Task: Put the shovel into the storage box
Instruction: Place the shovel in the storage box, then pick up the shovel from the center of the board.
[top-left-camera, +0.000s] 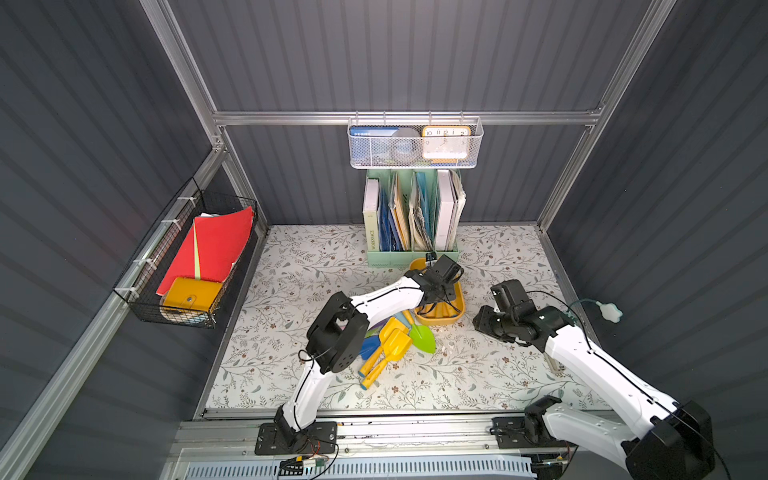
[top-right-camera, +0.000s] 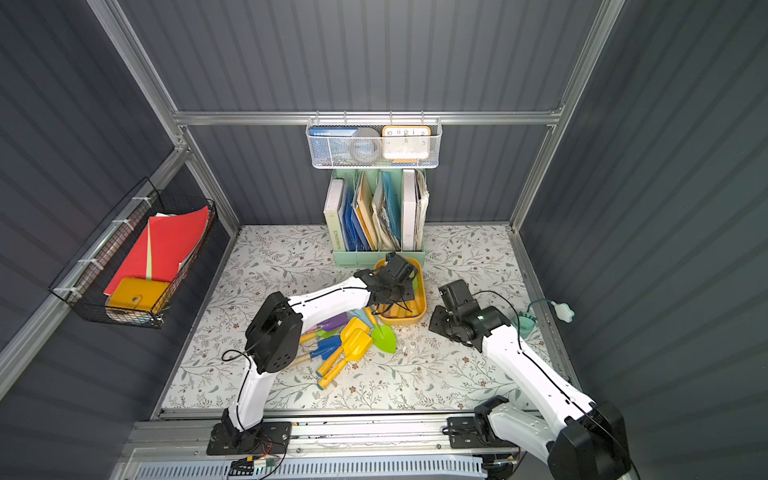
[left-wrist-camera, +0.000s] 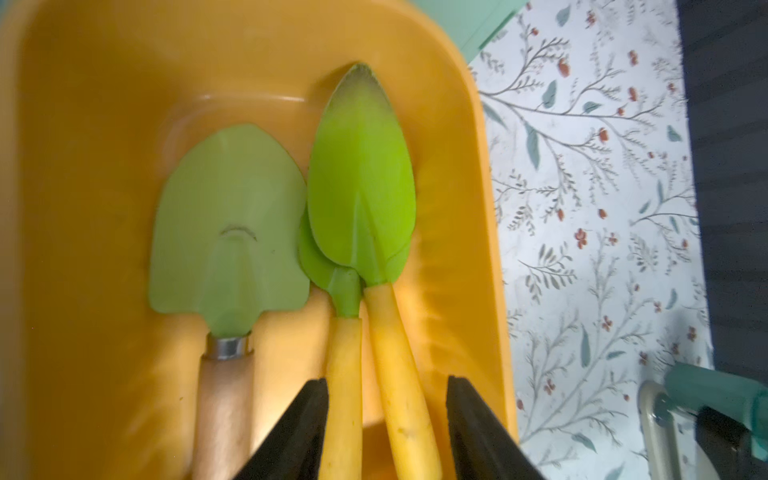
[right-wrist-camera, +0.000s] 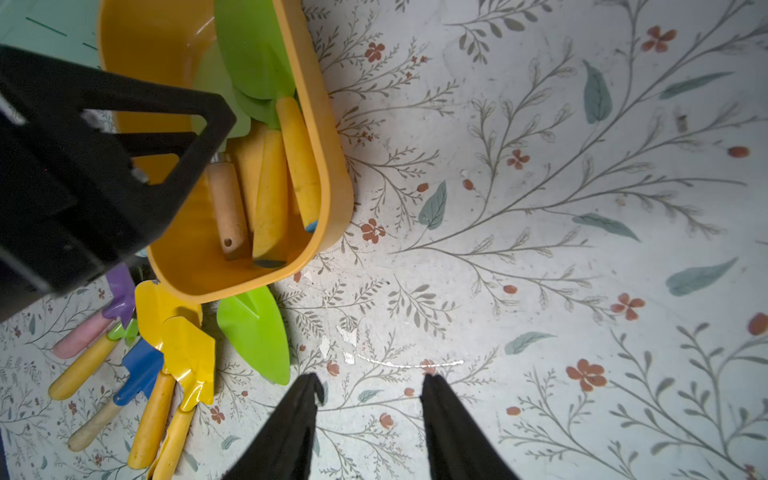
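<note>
The storage box (top-left-camera: 458, 311) (top-right-camera: 422, 291), a yellow-orange tub, stands in front of the file rack. Three shovels lie inside it: a pale green one with a wooden handle (left-wrist-camera: 228, 216), a bright green one with a yellow handle (left-wrist-camera: 361, 187), and another green one (left-wrist-camera: 345, 291) partly under that. My left gripper (left-wrist-camera: 386, 380) hangs over the box, open, with both yellow handles between its fingers. Several more shovels (top-left-camera: 390, 345) (right-wrist-camera: 178, 353) lie piled on the table beside the box, among them a green one (right-wrist-camera: 253, 332). My right gripper (right-wrist-camera: 371, 378) is open over bare table right of the box.
The mint-green file rack (top-left-camera: 411, 232) stands right behind the box, with a white mesh basket (top-left-camera: 415, 143) hung above it. A black wire basket (top-left-camera: 187, 266) hangs on the left wall. A teal and white object (top-left-camera: 609, 311) lies at the table's right edge.
</note>
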